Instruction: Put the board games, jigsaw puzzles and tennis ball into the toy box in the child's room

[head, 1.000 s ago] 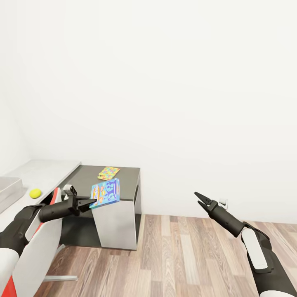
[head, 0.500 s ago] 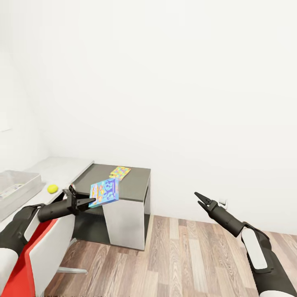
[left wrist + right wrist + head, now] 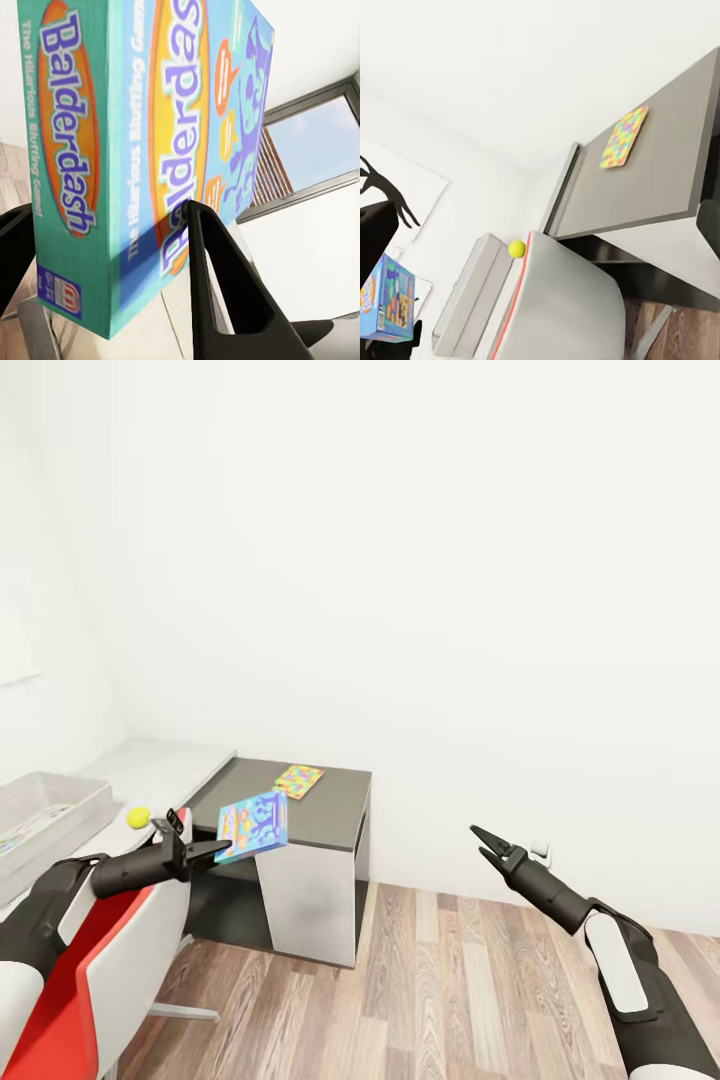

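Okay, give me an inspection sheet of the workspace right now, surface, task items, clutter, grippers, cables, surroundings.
Surface: pale table at the left, a lower dark-grey desk butting against it.
Job's things: light-blue board game, printed Balderdash, carried in the air; jigsaw puzzle flat on the dark desk; tennis ball on the pale table beside the toy box, which has something flat inside, too unclear to name.
Clutter: nothing seen.
Grippers: left gripper shut on the board game's edge; right gripper open, holding nothing.
Cables: nothing seen.
Surroundings: red-and-white chair by the table, wood-plank floor, white walls.
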Available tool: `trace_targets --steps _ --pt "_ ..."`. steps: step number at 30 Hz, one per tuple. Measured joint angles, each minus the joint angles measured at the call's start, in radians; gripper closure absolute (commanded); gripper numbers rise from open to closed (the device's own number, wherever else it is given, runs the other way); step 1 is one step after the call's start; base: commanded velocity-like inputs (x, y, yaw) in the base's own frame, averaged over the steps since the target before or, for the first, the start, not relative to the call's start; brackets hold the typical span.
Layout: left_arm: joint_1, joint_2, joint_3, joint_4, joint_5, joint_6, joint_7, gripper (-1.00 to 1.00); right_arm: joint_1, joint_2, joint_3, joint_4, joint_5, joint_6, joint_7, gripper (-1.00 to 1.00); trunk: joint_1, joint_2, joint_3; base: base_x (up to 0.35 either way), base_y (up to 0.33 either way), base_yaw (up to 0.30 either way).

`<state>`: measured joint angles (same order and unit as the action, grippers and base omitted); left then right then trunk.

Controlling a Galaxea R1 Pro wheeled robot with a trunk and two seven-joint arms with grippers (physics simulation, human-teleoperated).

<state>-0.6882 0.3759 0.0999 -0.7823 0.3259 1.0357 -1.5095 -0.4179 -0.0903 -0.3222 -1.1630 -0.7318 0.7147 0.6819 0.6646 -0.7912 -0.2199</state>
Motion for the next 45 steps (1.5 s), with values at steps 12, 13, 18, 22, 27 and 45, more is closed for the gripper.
trace_targets --steps 12,13,18,22,27,45 --pt "-0.003 0.059 0.003 -0.003 0.006 0.001 -0.014 1.0 0.0 -0.017 0.071 -0.159 0.084 0.02 -0.105 -1.0 -0.046 0.084 0.038 0.0 0.0 0.0" --pt "-0.004 0.061 0.003 -0.003 0.006 0.001 -0.015 1.0 0.0 -0.019 0.071 -0.163 0.087 0.023 -0.109 -1.0 -0.05 0.091 0.041 0.0 0.0 0.0" --pt "-0.004 0.085 0.003 -0.003 0.007 0.001 -0.018 1.0 0.0 -0.041 0.068 -0.171 0.087 0.027 -0.113 -1.0 -0.069 0.126 0.057 0.0 0.0 0.0" --pt "-0.003 0.095 0.003 -0.003 0.008 0.001 -0.018 1.0 0.0 -0.049 0.066 -0.171 0.085 0.028 -0.114 -1.0 -0.084 0.154 0.069 0.0 0.0 0.003" --pt "-0.003 0.096 0.0 -0.003 0.008 0.001 -0.02 1.0 0.0 -0.05 0.066 -0.171 0.082 0.028 -0.114 -1.0 -0.104 0.189 0.085 0.0 0.0 0.085" --pt "-0.002 0.094 -0.012 -0.004 -0.002 0.001 -0.057 1.0 0.0 -0.049 0.066 -0.169 0.081 0.03 -0.114 -1.0 -0.173 0.316 0.142 0.0 0.0 0.257"
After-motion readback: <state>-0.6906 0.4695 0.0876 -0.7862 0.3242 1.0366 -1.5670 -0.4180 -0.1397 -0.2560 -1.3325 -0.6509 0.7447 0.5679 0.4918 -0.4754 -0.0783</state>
